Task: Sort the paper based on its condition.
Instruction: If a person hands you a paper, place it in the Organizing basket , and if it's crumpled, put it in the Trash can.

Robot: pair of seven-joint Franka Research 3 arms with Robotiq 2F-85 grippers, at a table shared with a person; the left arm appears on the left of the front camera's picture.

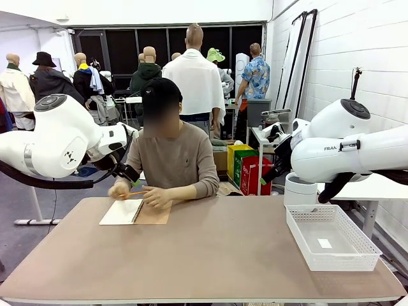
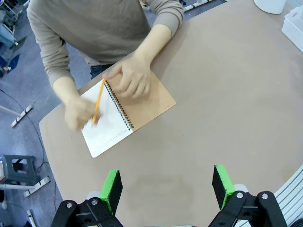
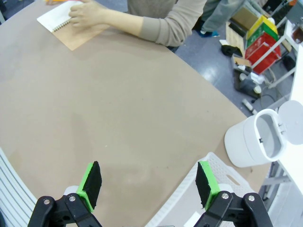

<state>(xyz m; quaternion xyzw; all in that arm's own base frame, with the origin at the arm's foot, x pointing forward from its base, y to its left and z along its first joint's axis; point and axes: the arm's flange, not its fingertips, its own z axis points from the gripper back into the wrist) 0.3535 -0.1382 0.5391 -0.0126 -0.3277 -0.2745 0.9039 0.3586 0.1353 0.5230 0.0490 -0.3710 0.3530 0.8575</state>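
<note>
From the front, a person sits at the far side of the counter over an open spiral notebook near the far left edge. One hand holds an orange pencil above the white paper page, and the other hand rests on the notebook's far edge. The left arm and right arm hang above the counter's two ends. A white basket stands at the right with a small white slip in it, and a white bin stands behind it. In the left wrist view, the left jaws stand wide and hold nothing, green pads high over bare counter. The notebook lies beyond them, its brown cover folded out beside the page. In the right wrist view, the right jaws also gape wide and empty, pads over bare counter and a basket corner, with the notebook well apart at the far end.
</note>
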